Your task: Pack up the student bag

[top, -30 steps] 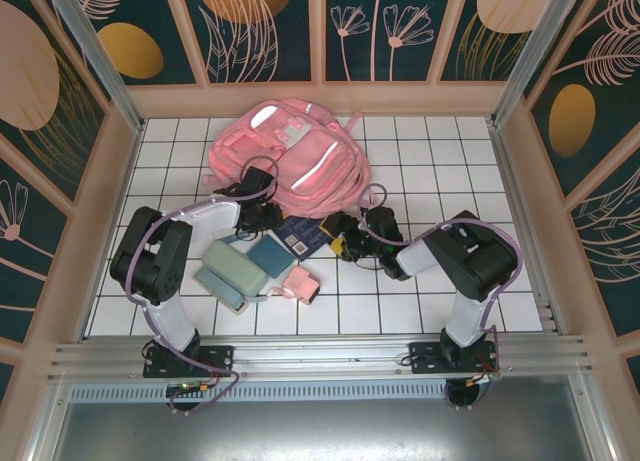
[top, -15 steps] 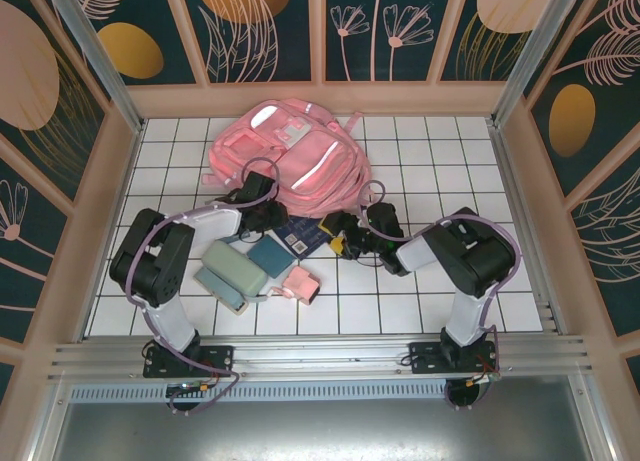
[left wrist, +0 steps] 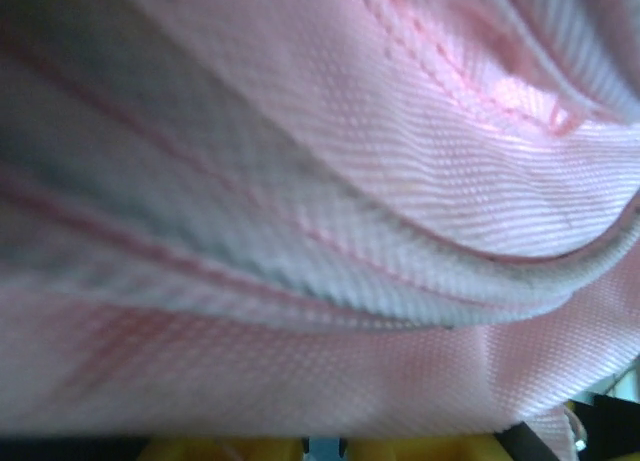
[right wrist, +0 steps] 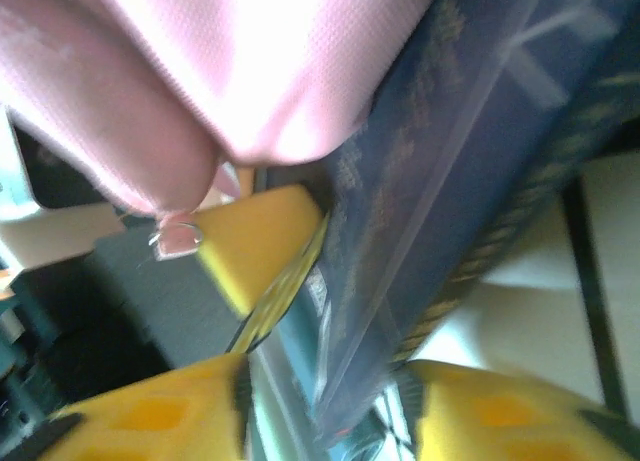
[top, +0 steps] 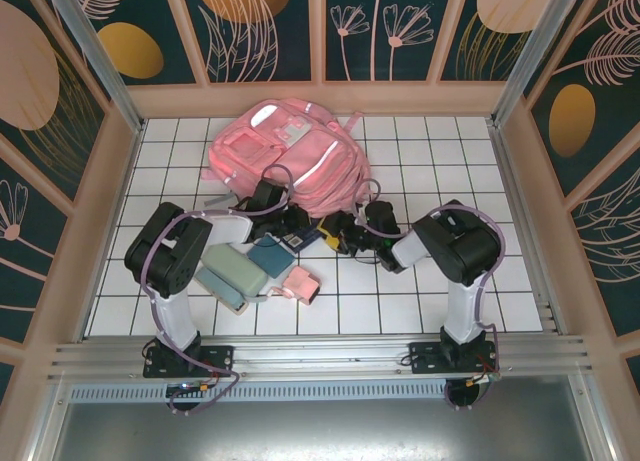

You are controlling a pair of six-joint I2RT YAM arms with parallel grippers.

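Observation:
The student bag (top: pixel 290 156), big and pink with silvery strips, lies at the back middle of the tiled table. My left gripper (top: pixel 293 219) is pushed into its near edge. In the left wrist view pink fabric of the bag (left wrist: pixel 320 181) covers the fingertips, and the left gripper (left wrist: pixel 325 446) has its yellow jaws nearly together on that fabric. A dark blue book (top: pixel 303 238) in a clear cover lies just in front of the bag. My right gripper (top: pixel 340 236) is at its right end. In the right wrist view the right gripper (right wrist: pixel 325 381) straddles the book (right wrist: pixel 470 181), under the bag (right wrist: pixel 250 71).
Two green cases (top: pixel 232 271), a teal notebook (top: pixel 270 253) and a small pink pouch (top: pixel 300 283) lie at the near left beside the left arm. Wooden walls (top: pixel 130 151) fence the table. Bare tiles (top: pixel 440 151) stretch to the right of the bag.
My left gripper moved right along the bag's near edge and closed its jaws. My right gripper stayed at the book and is closing on it.

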